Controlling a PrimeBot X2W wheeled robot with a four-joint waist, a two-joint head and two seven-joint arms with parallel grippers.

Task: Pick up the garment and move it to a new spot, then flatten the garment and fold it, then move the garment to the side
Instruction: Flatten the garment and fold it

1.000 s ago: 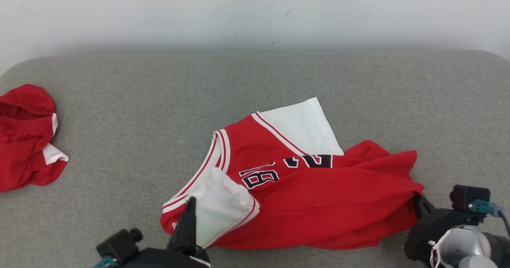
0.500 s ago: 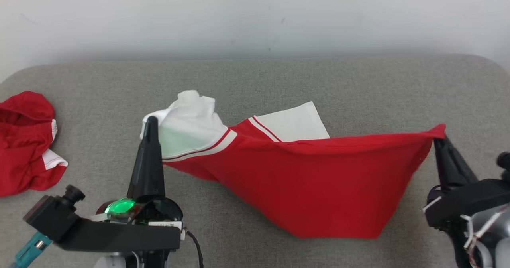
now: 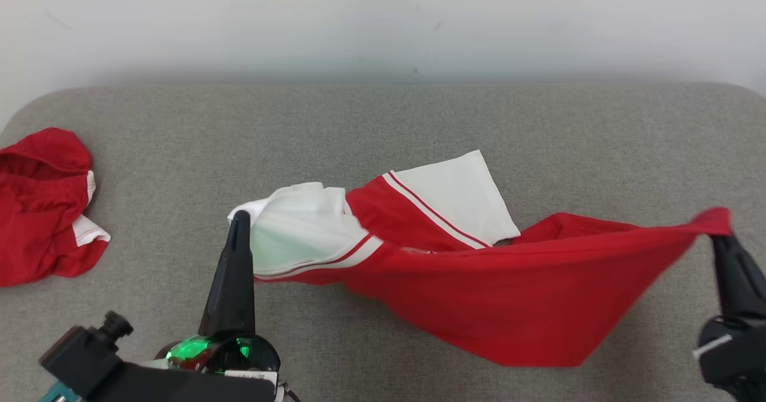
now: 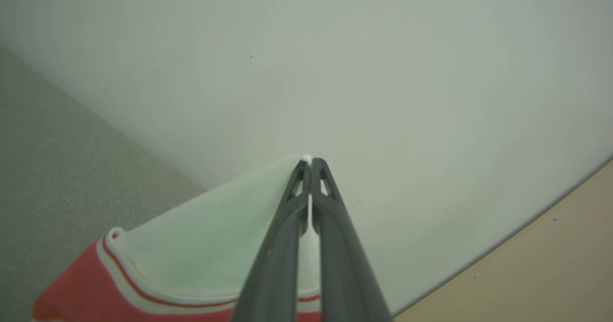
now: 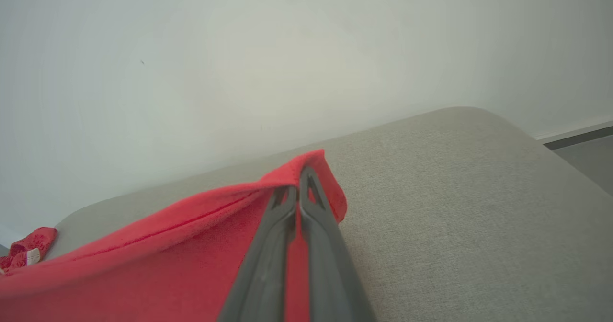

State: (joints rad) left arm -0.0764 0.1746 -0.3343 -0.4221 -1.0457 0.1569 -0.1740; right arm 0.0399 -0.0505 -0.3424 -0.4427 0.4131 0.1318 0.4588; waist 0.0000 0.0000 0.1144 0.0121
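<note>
Red jersey (image 3: 491, 294) is pinched at both ends by left gripper (image 3: 241, 216) and right gripper (image 3: 716, 240), partly lifted. Flattening and folding are not yet done.

Head view first: losing the left hand (image 3: 240, 218) below its green light (image 3: 197, 349), clipped by the bottom edge. Over to the right hand (image 3: 716, 241): smeared with blur, sliced off by the lower right corner. Can't see how much red cloth sits inside that closed grip. Far left, chopping the spare red garment (image 3: 42, 210) at the frame edge. Beneath the lifted jersey (image 3: 508, 294), hiding a stretch of the grey fabric surface (image 3: 359, 127). Left wrist view now: cutting the jersey's red band at the bottom, burying the white tip between the closed fingers (image 4: 330, 226). Right wrist view: running the red cloth off left and bottom, and leaving the spare red garment too small to read.
</note>
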